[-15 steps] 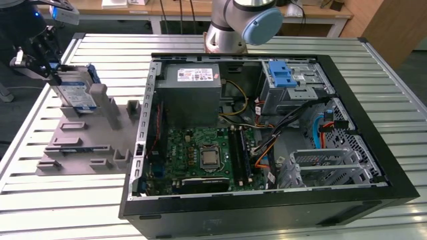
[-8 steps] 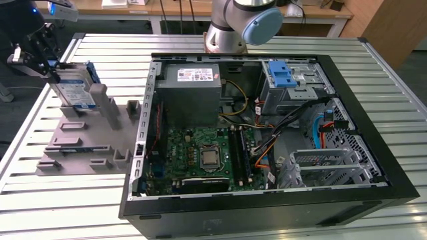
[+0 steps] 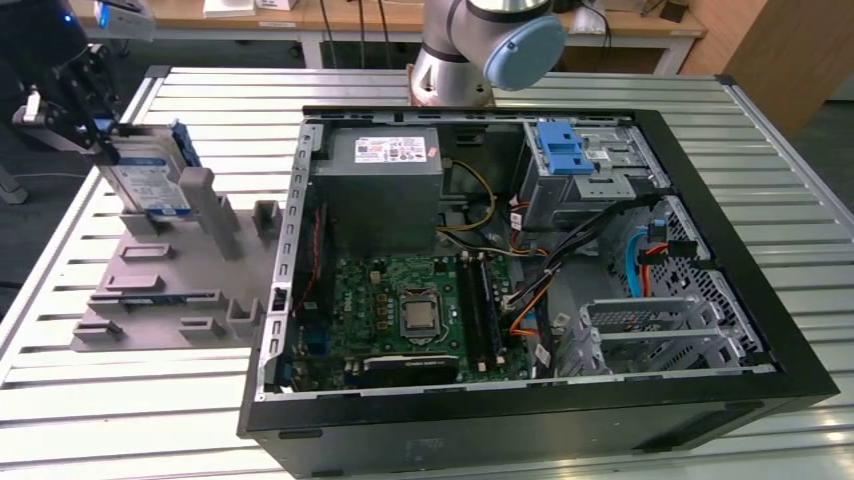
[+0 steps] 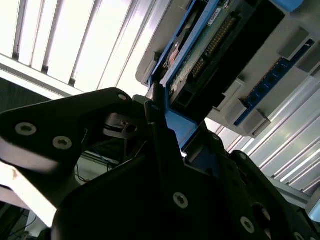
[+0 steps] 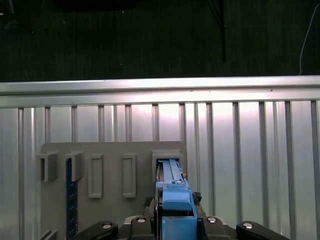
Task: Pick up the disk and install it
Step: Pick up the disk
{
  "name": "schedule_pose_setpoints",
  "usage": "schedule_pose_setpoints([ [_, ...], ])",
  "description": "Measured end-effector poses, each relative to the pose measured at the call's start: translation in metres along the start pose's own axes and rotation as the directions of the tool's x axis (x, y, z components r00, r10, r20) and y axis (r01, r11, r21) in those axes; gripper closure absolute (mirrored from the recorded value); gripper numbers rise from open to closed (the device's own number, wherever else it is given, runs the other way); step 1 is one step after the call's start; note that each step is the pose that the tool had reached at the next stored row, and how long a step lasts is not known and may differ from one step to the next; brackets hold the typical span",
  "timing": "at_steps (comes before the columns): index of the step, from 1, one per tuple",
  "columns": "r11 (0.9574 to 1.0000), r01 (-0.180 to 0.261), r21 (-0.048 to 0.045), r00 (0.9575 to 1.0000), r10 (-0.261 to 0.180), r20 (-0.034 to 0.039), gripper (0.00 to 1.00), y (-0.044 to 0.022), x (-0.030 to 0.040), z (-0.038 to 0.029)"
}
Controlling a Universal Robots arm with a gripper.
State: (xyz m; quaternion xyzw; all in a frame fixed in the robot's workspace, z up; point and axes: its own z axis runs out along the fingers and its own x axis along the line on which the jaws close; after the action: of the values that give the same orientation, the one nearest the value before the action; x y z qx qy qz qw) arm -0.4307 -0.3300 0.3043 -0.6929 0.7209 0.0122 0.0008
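Gripper (image 3: 96, 135): clamped on the disk (image 3: 147, 180) top edge; disk upright in grey fixture (image 3: 160, 300), long axis extending downward from gripper.

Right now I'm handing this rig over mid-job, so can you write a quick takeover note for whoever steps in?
Claw: looks shut on the upper end of the disk, on its blue bracket.
Disk: upright in a slot of the grey holder, at the exterior view's left, outside the open computer case.
Done: disk grasped.
Left: disk not yet lifted clear of the holder and not yet installed. The drive cage with the blue latch sits inside the case.
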Motion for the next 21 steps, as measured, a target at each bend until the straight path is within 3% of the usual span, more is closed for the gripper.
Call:
schedule_pose_setpoints([
  [21, 1.0000, 0.000, -0.0001, 1.0000, 0.000, 0.0000, 0.63, 0.0002, -0.0002, -0.0077],
])
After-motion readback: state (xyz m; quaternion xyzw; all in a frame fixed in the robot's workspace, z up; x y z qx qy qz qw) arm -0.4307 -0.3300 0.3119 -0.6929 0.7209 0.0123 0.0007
